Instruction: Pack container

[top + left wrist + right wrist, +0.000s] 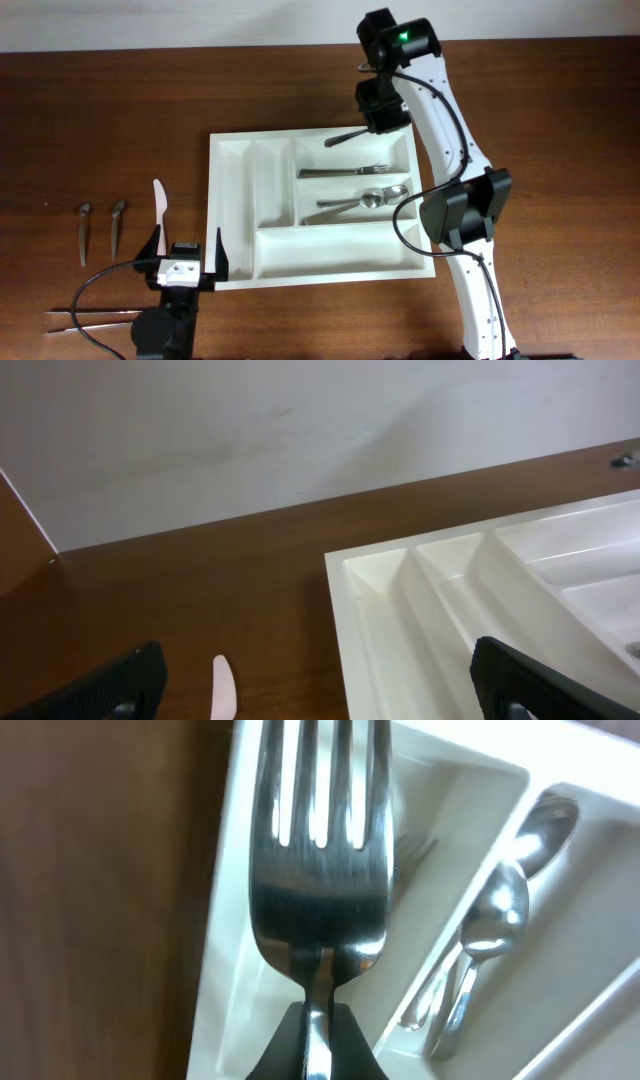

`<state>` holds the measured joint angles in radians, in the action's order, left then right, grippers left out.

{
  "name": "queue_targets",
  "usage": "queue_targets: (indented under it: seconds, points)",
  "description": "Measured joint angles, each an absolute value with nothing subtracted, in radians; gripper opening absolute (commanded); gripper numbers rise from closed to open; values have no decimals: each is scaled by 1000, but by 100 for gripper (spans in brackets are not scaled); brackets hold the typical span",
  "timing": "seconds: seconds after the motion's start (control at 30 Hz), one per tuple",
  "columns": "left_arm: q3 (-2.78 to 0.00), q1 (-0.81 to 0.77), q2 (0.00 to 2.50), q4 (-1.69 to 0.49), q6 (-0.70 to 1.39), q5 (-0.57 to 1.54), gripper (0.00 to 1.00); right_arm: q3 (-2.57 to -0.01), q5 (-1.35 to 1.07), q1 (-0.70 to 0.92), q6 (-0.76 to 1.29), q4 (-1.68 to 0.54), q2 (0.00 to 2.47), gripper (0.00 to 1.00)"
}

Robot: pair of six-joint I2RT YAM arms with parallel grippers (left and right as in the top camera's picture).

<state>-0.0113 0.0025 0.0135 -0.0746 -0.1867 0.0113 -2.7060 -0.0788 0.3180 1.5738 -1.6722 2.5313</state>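
While I watch from the overhead view, the container point(330, 255) lies flat near the middle of the table point(100, 120), a big white plastic tray with raised dividers. Two narrow slots run upright along its left side, both bare, and three wide bays fill the rest. The nearest wide bay is bare too. The middle bay holds two spoons point(365, 200) lying side by side, and the far bay holds a fork point(345, 171) lying lengthwise. That reads to me as sorting by kind.

Over that far bay hangs a second fork point(320, 870), and I judge it is there so that fork goes with fork. The right gripper point(378, 118) is clamped tight on its neck, just below the tines, which keeps the handle from swinging. The wrist view shows the tines pointing away from the fingers, above the tray's rim and the bay inside it. The metal still hangs above the plastic.

The left gripper point(186, 250) waits with its jaws spread wide and nothing between them, raised beside the tray's near left corner. A white plastic knife point(159, 200) lies on the wood just ahead of it, and I take that as the likely next pick. Further left sit two small metal utensils point(100, 230), well apart from the tray, and long metal pieces point(90, 318) lie near the front edge. Their kind I cannot make out.
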Motion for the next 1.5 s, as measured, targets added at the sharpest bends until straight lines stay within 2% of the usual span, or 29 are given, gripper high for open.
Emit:
queue_targets:
  seconds: [0.13, 0.3, 0.5, 0.57, 0.73, 0.83, 1.03, 1.3, 1.33, 1.5]
  points:
    - [-11, 2, 14, -75, -187, 11, 99, -2666, -111, 319, 1657, -1665, 2531, 6]
    - [-11, 2, 14, -75, -187, 11, 99, -2664, -132, 331, 1716, -1630, 2531, 13]
    - [-11, 2, 14, -75, -187, 12, 99, -2664, -132, 355, 1766, -1620, 2531, 15]
    - [-11, 2, 14, -75, -187, 12, 99, -2664, -130, 356, 1773, -1620, 2531, 20]
    - [-11, 2, 14, -75, -187, 11, 99, -2664, -101, 356, 1778, -1612, 2531, 43]
    - [-11, 2, 14, -75, -187, 11, 99, -2664, -71, 347, 1729, -1587, 2531, 49]
    - [-11, 2, 14, -75, -187, 11, 99, -2716, -44, 263, 1489, -1555, 2532, 66]
    - [-11, 2, 14, -75, -187, 11, 99, -2940, -22, 17, 904, -1630, 2532, 67]
    - [-11, 2, 14, -75, -187, 11, 99, -2965, -21, -12, 840, -1658, 2532, 77]
    - [-11, 2, 14, -75, -187, 11, 99, -3028, -65, -119, 507, -1693, 2523, 85]
